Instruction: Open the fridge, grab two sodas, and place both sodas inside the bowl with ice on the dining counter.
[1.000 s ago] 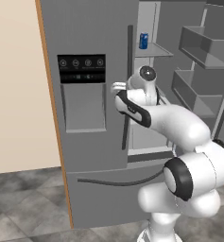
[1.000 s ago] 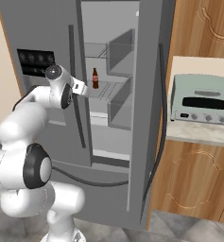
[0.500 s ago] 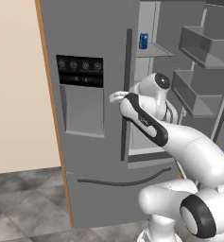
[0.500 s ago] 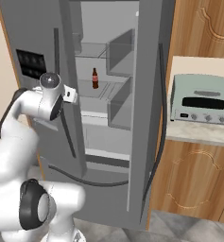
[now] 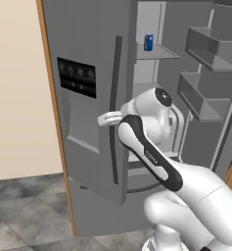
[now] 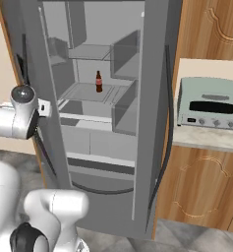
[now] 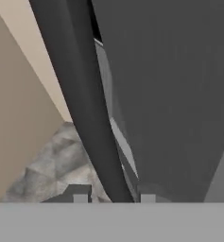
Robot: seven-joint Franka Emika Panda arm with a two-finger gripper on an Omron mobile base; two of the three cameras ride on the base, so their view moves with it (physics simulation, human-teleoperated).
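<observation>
Hand view has the open hand (image 7: 111,198) around the fridge's left door handle (image 7: 82,104): stiff bar, heavy door. Well past it inside, the blue can (image 5: 149,42) and brown bottle (image 6: 99,81) are light, slippery; grab mid-body.

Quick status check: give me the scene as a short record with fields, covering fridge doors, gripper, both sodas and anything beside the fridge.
fridge: both upper doors swung open, bottom drawer shut
gripper: open around the handle of the fridge's left door, the bar running between the fingertips in the hand view
blue can: upright on an upper shelf inside, untouched
brown bottle: upright on a middle shelf inside, untouched
toaster oven: on the wall counter to the right of the fridge
task stage: fridge open, no soda taken yet
</observation>
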